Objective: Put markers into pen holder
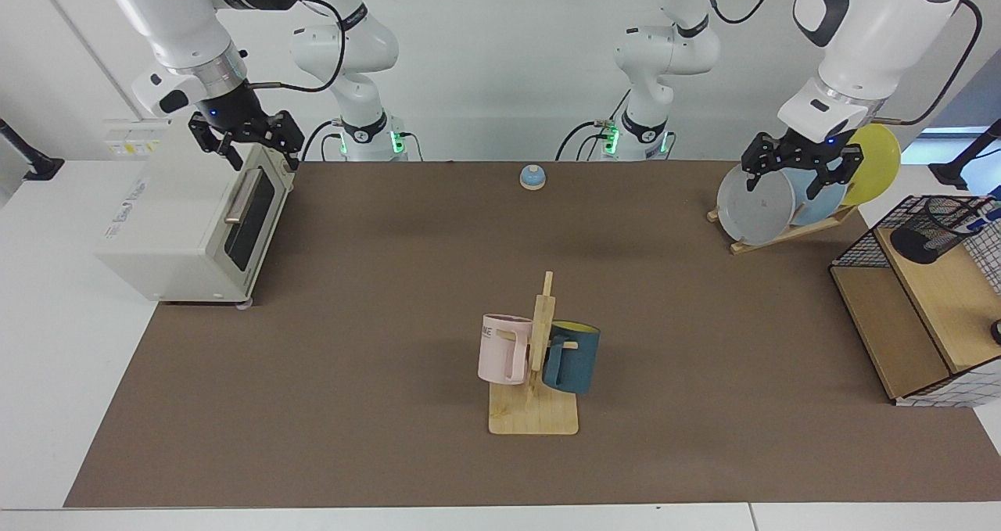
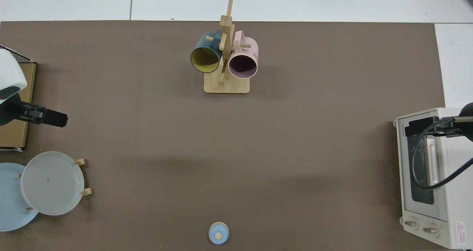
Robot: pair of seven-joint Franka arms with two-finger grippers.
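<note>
Black mesh, the holder [image 1: 934, 230] is sitting in the rack [image 1: 923, 312], with the marker [image 1: 987, 212] seemingly poking out of it. Left gripper [image 1: 801, 171] is hanging open and empty over the plates [image 1: 757, 205]. Right gripper [image 1: 244, 141] is waiting open above the oven [image 1: 188, 218]. The job looks done; nothing seems left to grab.

You have a plain brown mat [image 1: 375, 296] on a white surface [image 1: 55, 343]. On the pale wooden mug stand [image 1: 534, 415] hang a pink mug [image 1: 500, 349] with dark lettering and a dark teal mug [image 1: 573, 357] with a yellow inside. The toaster oven [image 1: 188, 218] is cream-white with a dark glass door. The dish rack [image 1: 790, 234] holds a grey plate [image 1: 755, 205], a light blue plate [image 1: 817, 202] and a yellow plate [image 1: 872, 163]. The small bell [image 1: 532, 177] is blue on a tan base. The pen holder [image 1: 934, 230] is black mesh, inside a black wire rack [image 1: 860, 249] with wooden shelves. Both arms are white, each hand black.
</note>
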